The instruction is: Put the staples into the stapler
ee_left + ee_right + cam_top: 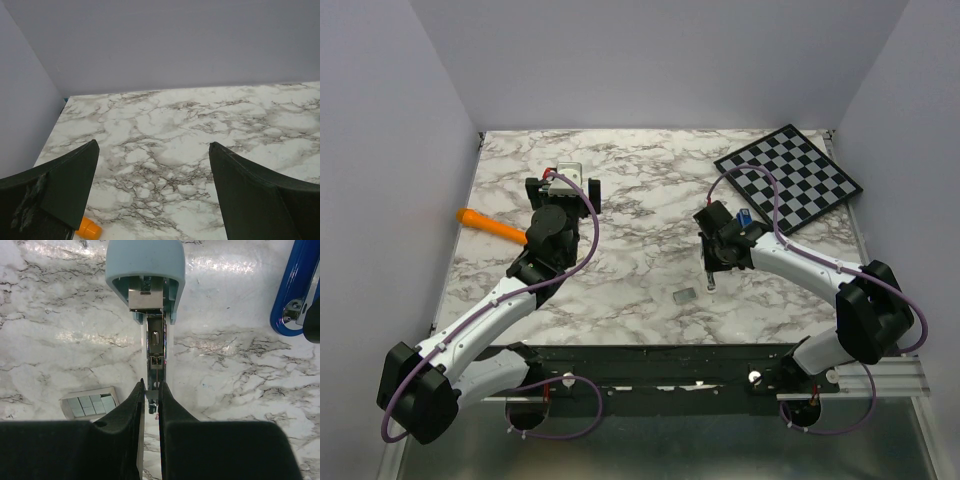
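Jaws of the right gripper [150,400] pinch a small strip of staples over the stapler's metal channel; more staples [90,402] lie just beside it, and the left gripper [153,145] stands spread wide.

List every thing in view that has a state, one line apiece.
stapler: swung open, light blue top apart from the pale, see-through base, metal channel exposed.
staples: one strip held in the right tool, the rest lying flat beside the stapler, unheld, not loaded.
right tool: shut on a strip of staples, at the stapler's metal channel.
left tool: open wide, holding nothing.
orange stick: lying flat, untouched.
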Controlling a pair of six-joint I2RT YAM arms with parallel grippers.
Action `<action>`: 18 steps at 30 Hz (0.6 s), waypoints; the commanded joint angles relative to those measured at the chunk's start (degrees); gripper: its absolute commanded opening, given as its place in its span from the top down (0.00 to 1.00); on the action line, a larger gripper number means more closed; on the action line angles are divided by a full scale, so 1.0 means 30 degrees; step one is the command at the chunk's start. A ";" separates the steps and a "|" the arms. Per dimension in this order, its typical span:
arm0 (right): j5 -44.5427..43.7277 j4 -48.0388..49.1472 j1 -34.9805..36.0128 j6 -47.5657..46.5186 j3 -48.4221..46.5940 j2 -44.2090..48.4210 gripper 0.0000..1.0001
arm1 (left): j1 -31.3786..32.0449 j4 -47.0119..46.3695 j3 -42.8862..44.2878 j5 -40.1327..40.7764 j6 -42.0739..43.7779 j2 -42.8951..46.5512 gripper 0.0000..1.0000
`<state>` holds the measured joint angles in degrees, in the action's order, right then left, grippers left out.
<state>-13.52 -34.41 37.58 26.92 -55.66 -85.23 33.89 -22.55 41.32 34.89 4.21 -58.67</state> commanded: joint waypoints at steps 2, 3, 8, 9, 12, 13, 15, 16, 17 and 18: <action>0.0140 0.0073 -0.0164 -0.0096 0.0095 -0.0183 0.83 | 0.0129 0.0103 -0.0179 -0.0323 -0.0202 0.0046 0.01; 0.0141 0.0162 -0.0164 -0.0095 0.0154 -0.0270 0.83 | 0.0129 0.0132 -0.0151 -0.0323 -0.0201 0.0047 0.01; 0.0229 0.0280 -0.0164 -0.0066 0.0301 -0.0593 0.83 | 0.0129 0.0103 -0.0179 -0.0323 -0.0172 0.0046 0.01; 0.0200 0.0309 -0.0164 -0.0066 0.0330 -0.0623 0.83 | 0.0129 0.0103 -0.0151 -0.0323 -0.0172 0.0047 0.01; 0.0258 0.0368 -0.0164 -0.0066 0.0447 -0.0739 0.83 | 0.0129 0.0103 -0.0179 -0.0323 -0.0172 0.0018 0.01; 0.0258 0.0397 -0.0164 -0.0066 0.0505 -0.0740 0.83 | 0.0129 0.0103 -0.0151 -0.0323 -0.0172 0.0046 0.01; 0.0404 0.0485 -0.0164 -0.0066 0.0477 -0.0740 0.83 | 0.0129 0.0103 -0.0150 -0.0323 -0.0172 0.0017 0.01; 0.0463 0.0514 -0.0164 -0.0066 0.0477 -0.0740 0.83 | 0.0129 0.0132 -0.0179 -0.0323 -0.0172 0.0017 0.01; 0.0521 0.0514 -0.0164 -0.0037 0.0448 -0.0653 0.83 | 0.0129 0.0132 -0.0151 -0.0323 -0.0172 -0.0012 0.01; 0.0493 0.0514 -0.0164 -0.0066 0.0418 -0.0565 0.83 | 0.0129 0.0103 -0.0150 -0.0323 -0.0172 -0.0012 0.01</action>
<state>-13.28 -33.93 37.39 26.94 -55.09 -86.59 33.89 -22.55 41.32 34.89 4.21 -58.67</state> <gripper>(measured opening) 0.189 0.990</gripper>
